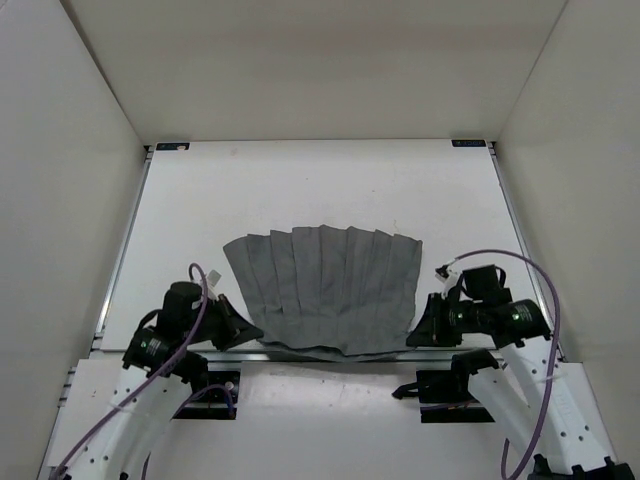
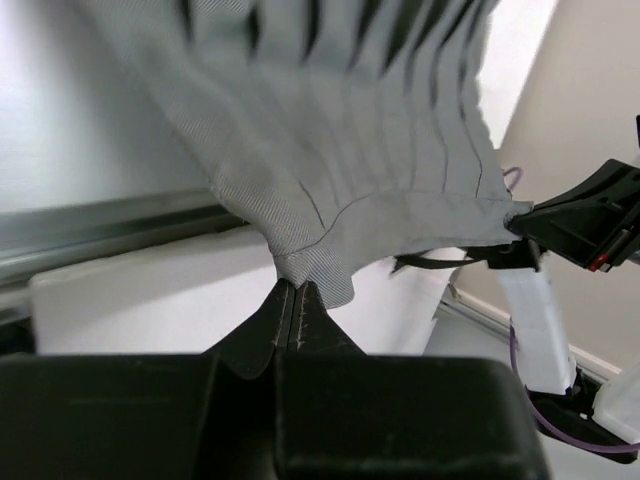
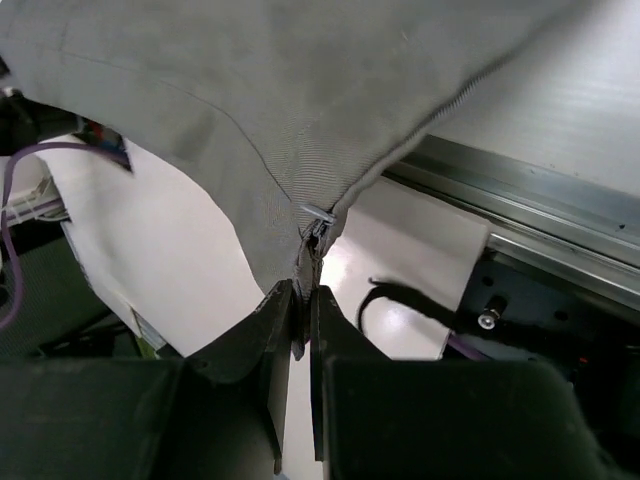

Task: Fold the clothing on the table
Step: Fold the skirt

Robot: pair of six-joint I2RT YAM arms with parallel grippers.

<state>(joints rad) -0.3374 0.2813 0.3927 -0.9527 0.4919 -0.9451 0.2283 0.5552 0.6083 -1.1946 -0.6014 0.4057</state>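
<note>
so left end effector (image 2: 295, 298) and right end effector (image 3: 304, 300) are both pinched tight on near corners of the dark grey pleated fabric skirt (image 1: 325, 290)

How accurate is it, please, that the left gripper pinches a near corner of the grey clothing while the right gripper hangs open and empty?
Not quite: the right wrist view shows the right gripper shut on the clothing's other near corner, not empty. The left gripper's pinch is right.

White table (image 1: 300, 180), metal rails (image 1: 124, 250) along edges; grey pleated clothing (image 1: 325, 285) spread near front edge, pleats fanned
</note>
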